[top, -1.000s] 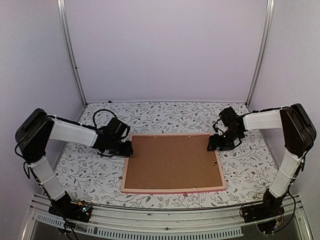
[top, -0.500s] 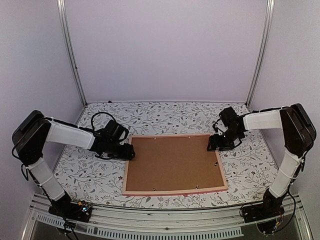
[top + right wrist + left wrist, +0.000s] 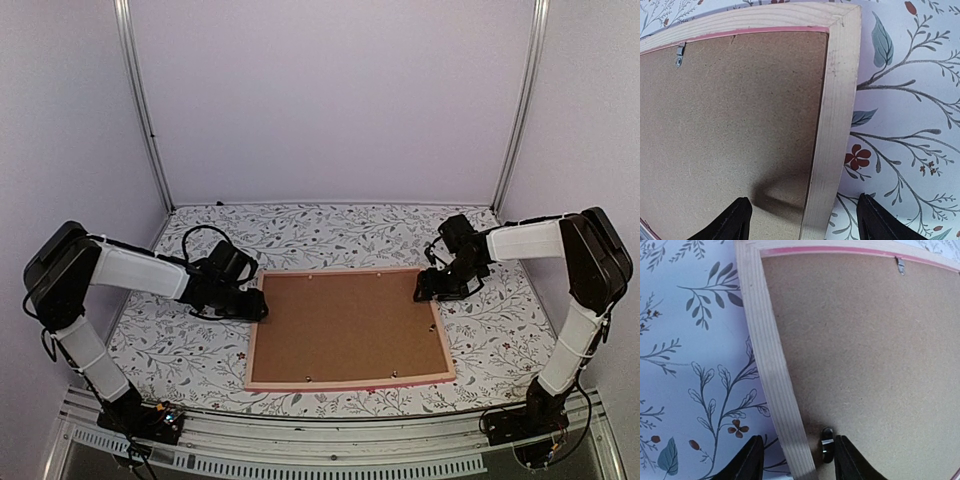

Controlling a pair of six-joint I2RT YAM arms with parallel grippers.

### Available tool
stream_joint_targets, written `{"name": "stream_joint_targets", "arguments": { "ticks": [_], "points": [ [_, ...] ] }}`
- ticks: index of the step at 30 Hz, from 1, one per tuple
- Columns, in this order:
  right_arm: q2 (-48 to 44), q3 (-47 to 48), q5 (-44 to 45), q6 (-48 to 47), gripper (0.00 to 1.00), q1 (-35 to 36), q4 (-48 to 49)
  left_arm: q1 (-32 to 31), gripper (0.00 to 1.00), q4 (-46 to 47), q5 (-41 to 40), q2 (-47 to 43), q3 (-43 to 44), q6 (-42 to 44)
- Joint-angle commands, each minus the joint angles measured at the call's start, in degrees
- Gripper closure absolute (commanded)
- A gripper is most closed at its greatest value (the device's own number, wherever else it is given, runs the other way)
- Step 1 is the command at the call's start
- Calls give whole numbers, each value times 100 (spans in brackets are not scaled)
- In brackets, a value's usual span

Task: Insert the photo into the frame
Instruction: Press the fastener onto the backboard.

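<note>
The pink-edged, pale wooden rectangular picture frame (image 3: 349, 382) is lying face down in the middle of the leaf-printed tablecloth (image 3: 180, 350). A plain brown hardboard backing (image 3: 345, 325) is filling its opening. The photo is not showing, so I cannot tell whether it is lying under that board.

I am holding my left gripper (image 3: 799, 460) astride the frame's left rail, fingers spread and gripping nothing. One finger is over the cloth and the other is over the board, just beside a small metal retaining tab (image 3: 827, 444). My right gripper (image 3: 807, 220) is hovering spread wide across the right rail near the far corner, also empty.

I judge the step to be working that tab. I should be nudging it with the inner fingertip, low and gently, while the right side is steadying the frame against sliding.
</note>
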Motion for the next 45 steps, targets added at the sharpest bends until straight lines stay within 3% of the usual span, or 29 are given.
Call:
{"name": "stream_joint_targets", "arguments": {
  "ticks": [1,14,23,28,32,35,39,45],
  "points": [
    [115,-123,-140,-40,25,20,-10,-11,51,-114,49,191,-9,42],
    [118,-139,-123,-57,25,20,-19,-7,70,228,269,181,-571,-273],
    [138,-130,-141,-57,25,18,-28,12,74,451,543,224,-693,-337],
    [110,-167,-132,-55,25,14,-28,104,69,612,873,91,-759,-425],
    [110,-167,-138,-57,25,19,-20,161,50,621,967,-14,-734,-471],
    [109,-172,-158,-57,25,17,-16,206,44,591,992,-104,-719,-493],
    [115,-185,-158,-74,25,19,0,258,44,494,942,-204,-724,-489],
    [145,-176,-184,-97,25,15,17,339,57,415,816,-198,-705,-485]
  ]
}}
